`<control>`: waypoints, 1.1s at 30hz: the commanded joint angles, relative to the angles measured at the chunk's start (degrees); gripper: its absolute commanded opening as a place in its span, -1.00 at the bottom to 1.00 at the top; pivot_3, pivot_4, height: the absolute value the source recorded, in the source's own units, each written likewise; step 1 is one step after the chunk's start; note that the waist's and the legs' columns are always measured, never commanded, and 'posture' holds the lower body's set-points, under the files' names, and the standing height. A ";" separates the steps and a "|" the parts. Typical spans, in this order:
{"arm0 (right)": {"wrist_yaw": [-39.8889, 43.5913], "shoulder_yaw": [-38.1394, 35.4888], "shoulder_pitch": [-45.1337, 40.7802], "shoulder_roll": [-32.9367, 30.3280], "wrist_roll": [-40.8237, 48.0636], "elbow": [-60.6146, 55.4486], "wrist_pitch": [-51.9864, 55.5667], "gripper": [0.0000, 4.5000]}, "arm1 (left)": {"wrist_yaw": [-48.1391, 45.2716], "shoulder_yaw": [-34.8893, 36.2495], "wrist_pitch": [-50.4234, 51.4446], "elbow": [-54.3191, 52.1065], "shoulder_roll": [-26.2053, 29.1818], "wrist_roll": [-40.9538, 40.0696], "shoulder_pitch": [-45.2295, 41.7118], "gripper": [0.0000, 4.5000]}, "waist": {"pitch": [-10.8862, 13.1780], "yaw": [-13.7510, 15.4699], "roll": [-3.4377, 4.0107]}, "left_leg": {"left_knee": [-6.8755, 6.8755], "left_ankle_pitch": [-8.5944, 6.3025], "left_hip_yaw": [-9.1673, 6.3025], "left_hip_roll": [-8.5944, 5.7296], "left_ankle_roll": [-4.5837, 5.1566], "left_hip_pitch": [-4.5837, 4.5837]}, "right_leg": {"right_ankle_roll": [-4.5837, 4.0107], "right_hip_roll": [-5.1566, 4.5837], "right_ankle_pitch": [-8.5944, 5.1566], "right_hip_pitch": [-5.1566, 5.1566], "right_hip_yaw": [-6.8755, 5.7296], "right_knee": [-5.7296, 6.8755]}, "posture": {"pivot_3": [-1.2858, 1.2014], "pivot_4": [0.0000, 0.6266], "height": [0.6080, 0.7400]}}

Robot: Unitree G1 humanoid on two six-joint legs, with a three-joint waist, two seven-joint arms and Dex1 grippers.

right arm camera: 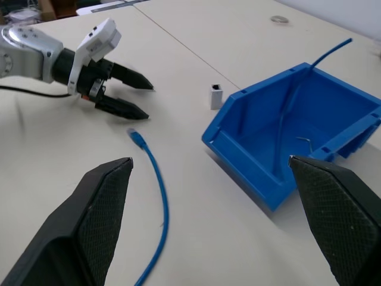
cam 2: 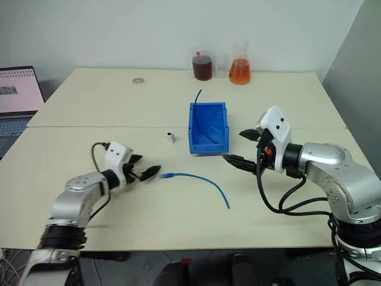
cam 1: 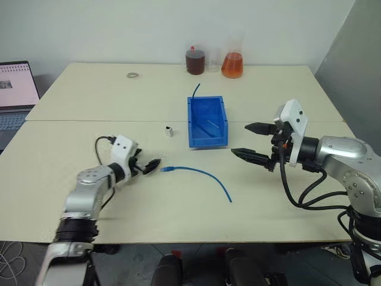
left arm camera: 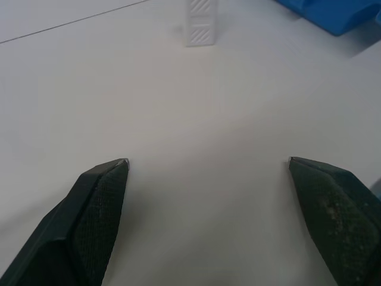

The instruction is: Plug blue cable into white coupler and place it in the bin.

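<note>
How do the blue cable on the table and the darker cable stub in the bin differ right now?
The blue cable lies flat on the table in a gentle curve; the stub pokes up over the far wall of the bin. The cable is light blue and long; the stub is darker and shows much shorter. The cable's plug points toward the open left gripper; the stub's tip shows no plug. Neither is held.

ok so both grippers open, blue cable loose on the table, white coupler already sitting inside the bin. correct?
Not quite. The white coupler stands on the table, outside the bin and apart from its wall; the left eye view shows it. The rest holds: left gripper and right gripper open, blue cable loose on the table.
</note>
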 commanded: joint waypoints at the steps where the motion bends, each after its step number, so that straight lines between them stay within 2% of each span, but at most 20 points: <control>1: -0.80 -0.89 -0.14 -0.39 1.65 -1.73 -0.22 0.98 | -16.27 -0.12 4.16 -7.18 6.29 -7.91 1.28 1.00 | 0.00 0.02 0.00 | 0.00 0.00 0.01 -0.01 0.00 0.00 | 0.03 0.00 -0.02 0.00 0.01 0.00 | 0.03 -0.52 1.00; 4: -0.43 0.11 -0.23 -0.72 1.58 -0.80 -0.87 0.98 | -25.43 -4.42 3.18 -7.76 9.25 -8.28 2.63 1.00 | -0.02 0.21 0.04 | -0.02 0.00 0.09 -0.07 0.00 0.02 | 0.02 -0.06 -0.01 0.03 0.05 -0.08 | 0.03 -0.52 1.00; 7: -0.08 0.63 -0.34 -0.99 1.56 -0.02 -1.31 0.98 | -29.59 -8.43 -5.21 -2.21 9.37 -3.42 0.42 1.00 | -0.01 0.31 0.04 | -0.04 0.00 0.09 -0.04 0.00 0.00 | 0.01 -0.03 -0.01 0.02 0.05 -0.14 | 0.03 -0.52 1.00; 10: -0.14 1.13 -0.74 -0.90 1.35 0.61 -1.57 0.98 | -31.78 -12.25 -14.71 5.87 8.41 1.84 -3.07 1.00 | -0.01 0.50 0.04 | -0.03 0.00 0.08 -0.02 0.01 0.00 | 0.00 0.02 0.00 0.00 0.03 -0.11 | 0.03 -0.52 1.00; 14: -0.68 1.35 -0.70 -0.91 1.50 0.51 -1.35 0.98 | -31.04 -15.57 -29.37 20.17 3.81 8.01 -10.73 1.00 | -0.02 0.82 0.04 | -0.01 -0.01 0.10 -0.02 0.02 -0.03 | -0.01 0.03 0.00 -0.01 0.05 -0.12 | 0.03 -0.52 1.00; 19: -1.45 0.96 -0.07 -1.38 1.92 -0.18 -0.77 0.98 | -33.60 -17.89 -35.79 30.51 -0.63 11.21 -16.12 1.00 | -0.02 0.98 0.03 | 0.00 -0.01 0.12 -0.07 0.02 -0.06 | 0.00 -0.01 0.01 0.00 0.08 -0.16 | 0.03 -0.52 1.00; 25: -2.68 0.05 0.50 -2.24 2.50 -0.93 -0.28 0.98 | -36.52 -18.26 -38.96 37.05 -1.54 13.03 -19.51 1.00 | -0.02 0.98 0.04 | 0.00 -0.01 0.11 -0.08 0.03 -0.05 | 0.00 -0.01 0.00 0.02 0.07 -0.15 | 0.03 -0.52 1.00; 33: -4.54 -1.11 2.88 -2.52 3.88 -3.11 0.41 1.00 | -40.37 -17.68 -39.44 42.12 1.06 14.00 -21.61 0.36 | -0.03 0.70 0.04 | 0.00 -0.01 0.08 -0.06 0.03 -0.02 | 0.00 0.02 0.00 0.02 0.06 -0.10 | 0.03 -0.52 1.00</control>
